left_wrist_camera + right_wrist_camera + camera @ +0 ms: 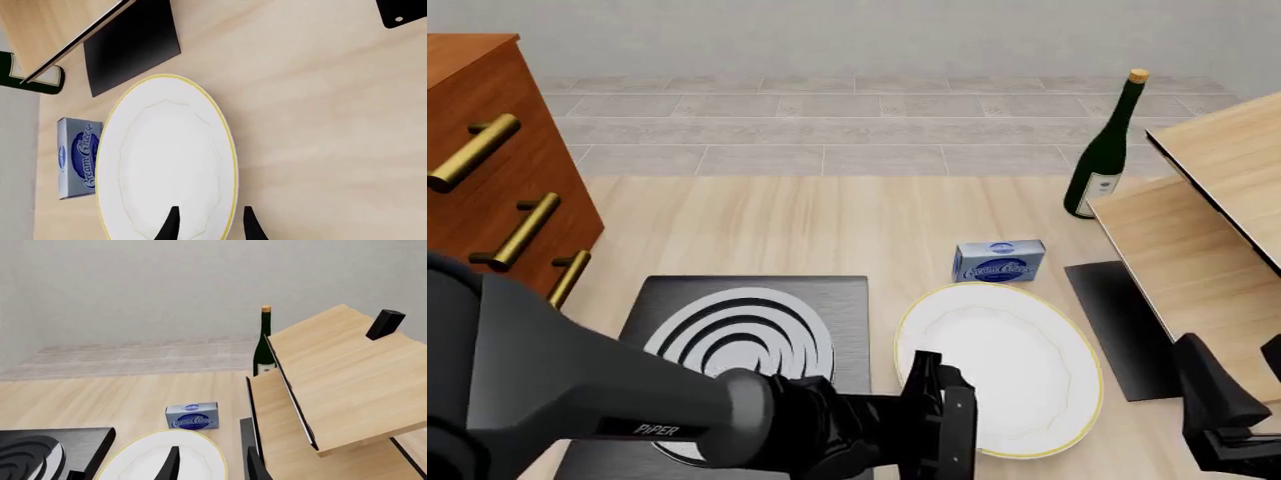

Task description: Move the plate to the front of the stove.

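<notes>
The plate (1008, 360) is round and white with a thin yellow rim, and it lies flat on the table just right of the stove (747, 325). The stove is a black slab with grey rings; my left arm covers its near part. My left gripper (942, 398) is open at the plate's near-left edge. In the left wrist view the plate (167, 155) has one finger (171, 226) over it and the other finger (251, 226) past the rim. My right gripper (1225, 412) is open at the table's near right, holding nothing, and in its wrist view (210, 465) it looks over the plate (150, 460).
A cream cheese box (998, 260) lies just behind the plate. A plain black mat (1121, 330) sits right of it, under a tilted wooden shelf (1194, 240). A green wine bottle (1101, 150) stands at the back right, and a brown drawer cabinet (494, 170) at the left.
</notes>
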Robot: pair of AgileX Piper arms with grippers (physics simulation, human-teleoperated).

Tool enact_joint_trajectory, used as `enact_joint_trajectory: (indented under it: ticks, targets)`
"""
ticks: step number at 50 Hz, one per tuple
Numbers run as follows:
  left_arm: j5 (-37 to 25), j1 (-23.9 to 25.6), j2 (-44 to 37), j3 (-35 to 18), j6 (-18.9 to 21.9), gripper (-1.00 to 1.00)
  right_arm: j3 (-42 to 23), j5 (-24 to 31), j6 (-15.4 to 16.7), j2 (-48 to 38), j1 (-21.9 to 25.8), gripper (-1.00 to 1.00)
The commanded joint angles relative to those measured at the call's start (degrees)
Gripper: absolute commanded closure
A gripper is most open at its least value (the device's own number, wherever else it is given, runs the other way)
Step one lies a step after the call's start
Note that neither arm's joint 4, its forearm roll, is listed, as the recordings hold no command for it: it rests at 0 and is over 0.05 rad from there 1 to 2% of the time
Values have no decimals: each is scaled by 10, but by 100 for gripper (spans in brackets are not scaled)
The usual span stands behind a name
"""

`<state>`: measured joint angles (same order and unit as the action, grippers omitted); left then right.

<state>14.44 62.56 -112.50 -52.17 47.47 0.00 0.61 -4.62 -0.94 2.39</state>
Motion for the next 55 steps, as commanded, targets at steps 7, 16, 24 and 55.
enact_joint_trajectory:
  ticks: [7,16,24,55]
  targets:
    - [7,2,-15,-6,0,100,0,-4,-2,-4,0,-100]
    - [7,4,-14,-5,0,100,0,0,-2,0,-1,-100]
    - [11,7,-7,0,8,100,0,1,-2,3,-2,-100]
    - [22,29,79,79,68,100,0,-9,-4,-2,-1,-100]
